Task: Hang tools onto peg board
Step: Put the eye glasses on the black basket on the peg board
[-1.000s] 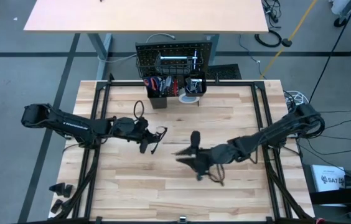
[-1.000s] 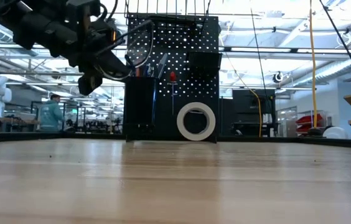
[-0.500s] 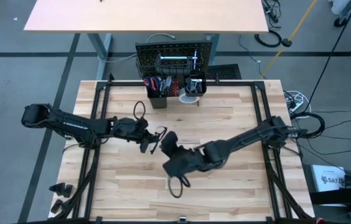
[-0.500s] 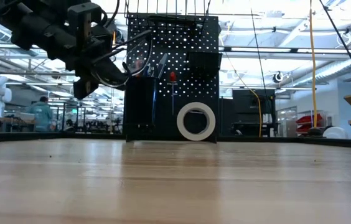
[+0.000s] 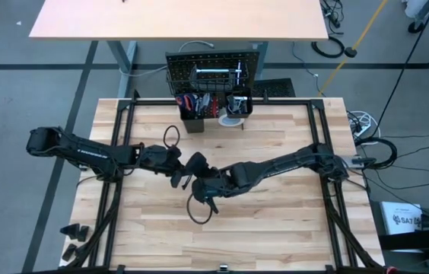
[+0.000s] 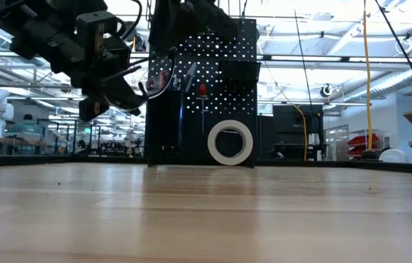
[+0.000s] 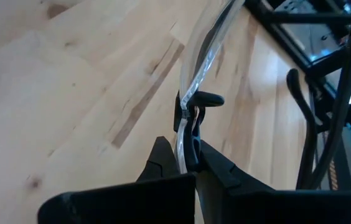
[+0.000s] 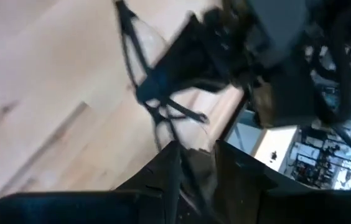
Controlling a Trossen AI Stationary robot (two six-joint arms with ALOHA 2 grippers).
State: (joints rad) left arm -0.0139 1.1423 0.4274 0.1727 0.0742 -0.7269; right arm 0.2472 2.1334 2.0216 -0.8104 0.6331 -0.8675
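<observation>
Safety glasses [image 7: 195,81] clamped between the left gripper [image 5: 181,173] fingers, held above mid-table. Right gripper [image 5: 197,166] just beside them, jaws partly apart; whether it grips the glasses, cannot tell. Peg board [image 5: 213,70] stands well beyond both grippers, tape roll [image 6: 230,142] at its foot.

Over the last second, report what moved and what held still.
The right gripper swung across the table toward the left gripper, stopping beside it. The left gripper stayed clamped on the safety glasses above the tabletop. The peg board and its tools did not change.
</observation>
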